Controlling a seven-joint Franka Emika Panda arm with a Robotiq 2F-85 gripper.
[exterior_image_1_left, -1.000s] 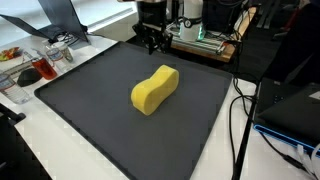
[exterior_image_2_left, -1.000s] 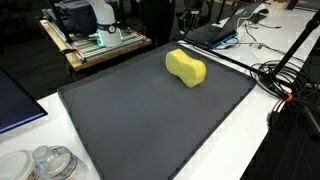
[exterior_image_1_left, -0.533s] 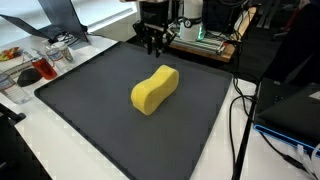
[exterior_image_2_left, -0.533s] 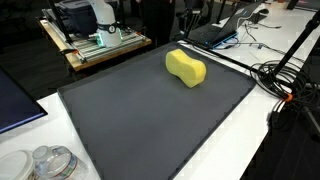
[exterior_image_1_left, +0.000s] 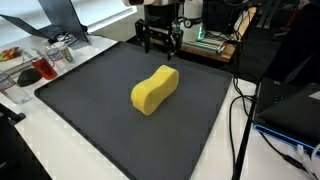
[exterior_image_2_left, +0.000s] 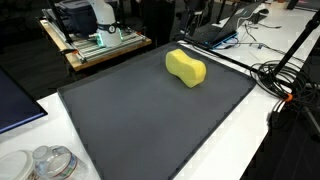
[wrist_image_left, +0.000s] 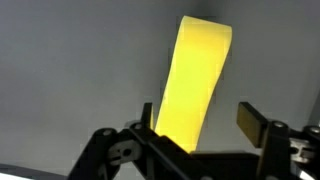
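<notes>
A yellow, peanut-shaped sponge (exterior_image_1_left: 154, 90) stands on its long narrow side on the dark grey mat (exterior_image_1_left: 100, 110), in both exterior views (exterior_image_2_left: 186, 67). My gripper (exterior_image_1_left: 161, 45) hangs above the mat's far edge, well apart from the sponge, with its jaws spread wide and nothing between them. In the wrist view the sponge (wrist_image_left: 200, 75) stands on the mat below, framed between the two fingers; the gripper (wrist_image_left: 200, 122) is open and its right pad (wrist_image_left: 252, 120) shows clearly. The gripper is not clear in the exterior view from the other side.
Clear bottles and cups stand beside the mat. Cables (exterior_image_1_left: 240, 110) and a dark laptop (exterior_image_1_left: 290, 105) lie on the white table. A wooden cart with equipment (exterior_image_2_left: 100, 40), clear jars (exterior_image_2_left: 50, 162) and more cables (exterior_image_2_left: 285, 80) border the mat (exterior_image_2_left: 150, 120).
The gripper's jaws have gone from shut to wide open while it stays above the mat's far edge. The sponge has not moved.
</notes>
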